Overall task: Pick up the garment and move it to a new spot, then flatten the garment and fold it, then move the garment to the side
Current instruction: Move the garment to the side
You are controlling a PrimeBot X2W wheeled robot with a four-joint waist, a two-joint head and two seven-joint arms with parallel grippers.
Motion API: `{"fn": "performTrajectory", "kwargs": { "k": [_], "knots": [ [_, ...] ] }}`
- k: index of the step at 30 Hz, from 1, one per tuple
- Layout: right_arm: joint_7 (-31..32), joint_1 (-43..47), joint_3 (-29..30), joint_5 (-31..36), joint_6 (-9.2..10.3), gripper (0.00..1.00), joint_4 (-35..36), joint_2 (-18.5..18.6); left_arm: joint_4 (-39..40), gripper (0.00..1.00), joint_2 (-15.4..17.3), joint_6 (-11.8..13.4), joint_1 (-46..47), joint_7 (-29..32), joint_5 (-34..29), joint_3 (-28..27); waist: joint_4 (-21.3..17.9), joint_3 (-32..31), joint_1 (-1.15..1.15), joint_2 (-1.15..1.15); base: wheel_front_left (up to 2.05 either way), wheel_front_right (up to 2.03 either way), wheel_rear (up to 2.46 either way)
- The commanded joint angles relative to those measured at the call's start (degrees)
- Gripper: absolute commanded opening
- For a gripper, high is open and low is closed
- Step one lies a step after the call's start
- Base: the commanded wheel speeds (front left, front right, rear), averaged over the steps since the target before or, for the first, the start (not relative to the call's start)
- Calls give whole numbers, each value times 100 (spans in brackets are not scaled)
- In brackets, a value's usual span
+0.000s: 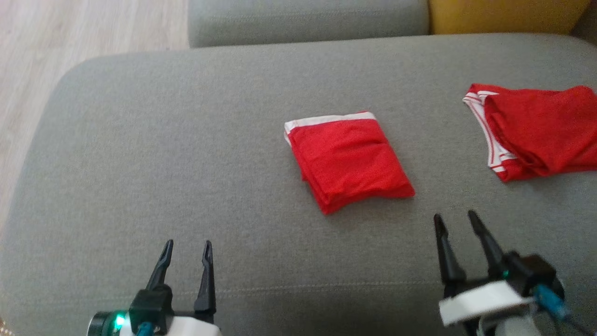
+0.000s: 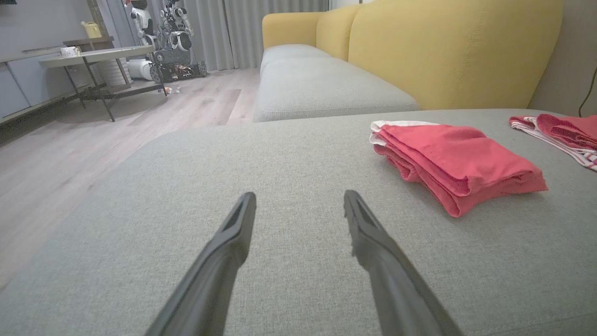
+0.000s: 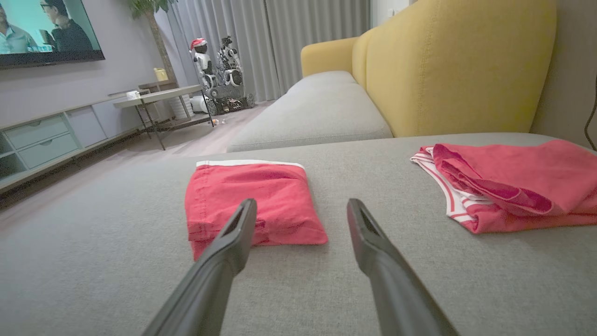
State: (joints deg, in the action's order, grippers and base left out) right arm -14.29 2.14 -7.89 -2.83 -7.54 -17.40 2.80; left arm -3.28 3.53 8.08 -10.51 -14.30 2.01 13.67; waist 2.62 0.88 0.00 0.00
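A red garment (image 1: 347,158) with a white waistband lies folded into a neat rectangle at the middle of the grey cushion (image 1: 163,163). It also lies to the right in the left wrist view (image 2: 454,161) and just beyond the fingertips in the right wrist view (image 3: 254,200). My left gripper (image 1: 187,249) (image 2: 299,201) stands open above the cushion's near edge, well left of the garment, holding nothing. A short way nearer than the garment's lower right corner, my right gripper (image 1: 456,221) (image 3: 302,209) is open and empty too.
A second red garment (image 1: 536,130) (image 3: 508,186) (image 2: 559,133) with white trim lies loosely bunched at the cushion's right edge. Behind are a yellow sofa back (image 3: 457,65) and another grey seat (image 2: 322,88). Wooden floor (image 1: 42,60) lies left, with a table (image 2: 93,58) farther off.
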Motion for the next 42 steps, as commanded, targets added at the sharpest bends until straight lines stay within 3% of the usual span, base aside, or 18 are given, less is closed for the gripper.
{"fn": "performTrajectory", "kwargs": {
  "k": [1, 6, 8, 15, 24, 25, 26, 27, 33, 42],
  "knots": [
    [-71, -406, -98, 19, 5, 100, 137, 9, 211, 100, -35, 32, 275, -70, -66, -174, 90, 112, 0, 0, 0, 0, 0],
    [-67, -1343, -1, -174, 5, 100, -794, 15, 275, 100, -45, 56, 457, -70, -108, -49, 345, 429, 0, 0, 0, 0, 0],
    [207, -2065, -52, -462, 5, 100, -1551, 210, 223, 100, -50, 57, 571, -70, -102, 54, 479, 601, 0, 0, 0, 0, 0],
    [1154, -3565, -520, -798, 5, 100, -2906, 922, 104, 100, -56, -116, 957, -70, -149, 395, 760, 1017, 0, 0, 0, 0, 0],
    [2143, -4242, -1328, -1490, 5, 100, -3891, 1306, 56, 100, -62, -98, 1248, -70, -77, 709, 992, 1275, 0, 0, 0, 0, 0],
    [2223, -4252, -1449, -1581, 5, 93, -3917, 1310, 48, 100, -63, -90, 1262, -70, -64, 723, 997, 1288, 0, 0, 0, 0, 0],
    [2251, -4261, -1549, -1674, 5, 24, -3917, 1326, 41, 100, -63, -79, 1272, -70, -53, 733, 997, 1296, 0, 0, 0, 0, 0],
    [2224, -4272, -1622, -1766, 5, 0, -3900, 1354, 37, 100, -63, -67, 1279, -70, -45, 741, 993, 1303, 0, 0, 0, 0, 0],
    [1692, -4336, -1752, -1984, 5, 0, -3821, 1624, 45, 100, -64, -28, 1279, -70, -16, 729, 769, 1273, 0, 0, 0, 0, 0],
    [1410, -4597, -1708, -1735, 5, 0, -3607, 2176, 119, 100, -35, -41, 1353, -70, -77, 604, 151, 1354, 0, 0, 0, 0, 0]
  ]
}}
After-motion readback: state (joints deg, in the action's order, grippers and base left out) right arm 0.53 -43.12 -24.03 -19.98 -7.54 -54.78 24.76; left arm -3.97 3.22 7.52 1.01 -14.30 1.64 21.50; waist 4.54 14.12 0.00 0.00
